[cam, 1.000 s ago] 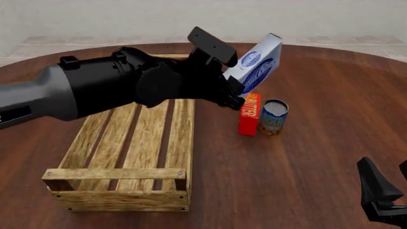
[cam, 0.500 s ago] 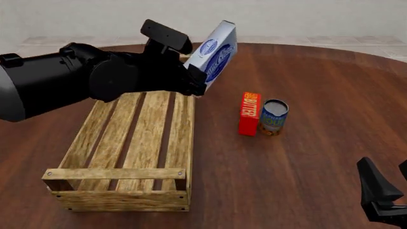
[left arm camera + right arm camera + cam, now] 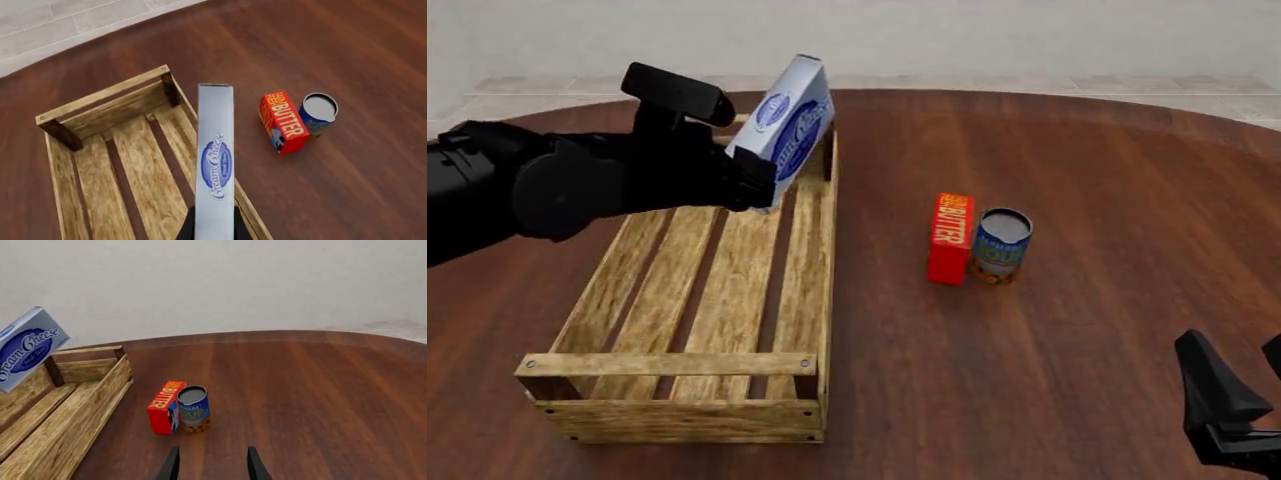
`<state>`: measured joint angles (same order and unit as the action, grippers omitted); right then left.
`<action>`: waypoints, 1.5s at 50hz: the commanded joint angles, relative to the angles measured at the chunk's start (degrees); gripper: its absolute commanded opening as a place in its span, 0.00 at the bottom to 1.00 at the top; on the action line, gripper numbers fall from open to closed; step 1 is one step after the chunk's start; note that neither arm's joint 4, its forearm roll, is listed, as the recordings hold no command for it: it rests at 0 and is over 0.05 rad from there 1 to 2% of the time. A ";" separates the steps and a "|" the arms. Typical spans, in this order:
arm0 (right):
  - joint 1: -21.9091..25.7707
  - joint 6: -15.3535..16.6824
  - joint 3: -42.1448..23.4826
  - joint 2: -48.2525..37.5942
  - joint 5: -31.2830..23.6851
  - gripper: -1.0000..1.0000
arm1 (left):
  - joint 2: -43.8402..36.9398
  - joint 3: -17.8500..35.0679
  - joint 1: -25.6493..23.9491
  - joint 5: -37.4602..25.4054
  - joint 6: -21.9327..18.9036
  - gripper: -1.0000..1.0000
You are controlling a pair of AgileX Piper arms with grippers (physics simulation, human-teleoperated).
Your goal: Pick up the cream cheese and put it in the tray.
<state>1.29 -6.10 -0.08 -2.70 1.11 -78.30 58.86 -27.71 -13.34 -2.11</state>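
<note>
My left gripper (image 3: 758, 185) is shut on the cream cheese (image 3: 787, 125), a white-grey box with a blue oval logo, held tilted in the air above the far right part of the tray (image 3: 577, 322). In the left wrist view the cream cheese (image 3: 215, 160) hangs over the tray's right wall (image 3: 250, 215). The right wrist view shows the cream cheese (image 3: 25, 346) above the tray (image 3: 80, 417). My right gripper (image 3: 1241, 400) is open and empty, low at the near right; its fingers (image 3: 172, 465) point toward the groceries.
A red butter box (image 3: 952, 238) and a blue-and-orange can (image 3: 1002, 245) stand side by side on the brown round table (image 3: 1068, 330), right of the tray. They show in the left wrist view, box (image 3: 283, 121) and can (image 3: 317, 113).
My left arm has carried the cream cheese leftward, from above the butter box to over the tray's far right part. The right gripper has not moved.
</note>
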 commanded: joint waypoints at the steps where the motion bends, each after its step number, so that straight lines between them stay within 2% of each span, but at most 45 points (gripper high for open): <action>1: 0.11 0.01 0.00 -0.13 0.07 1.00 | 2.25 -3.63 4.17 0.97 -1.34 0.00; 11: 0.17 -0.05 0.00 -0.15 0.09 1.00 | 2.54 -5.02 6.29 1.48 -0.56 0.00; 32: 0.12 -0.04 0.00 -0.29 0.16 1.00 | -1.98 -11.33 9.72 6.39 -0.70 0.00; 59: 0.23 0.19 0.00 -0.98 0.55 1.00 | -5.29 -15.87 11.44 10.81 0.24 0.00; 75: 0.19 -0.01 0.01 -0.88 0.48 1.00 | -10.31 -17.65 11.80 14.38 1.79 0.00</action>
<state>1.51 -6.04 -0.07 -3.57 1.59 -86.19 41.87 -15.96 -1.05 -0.43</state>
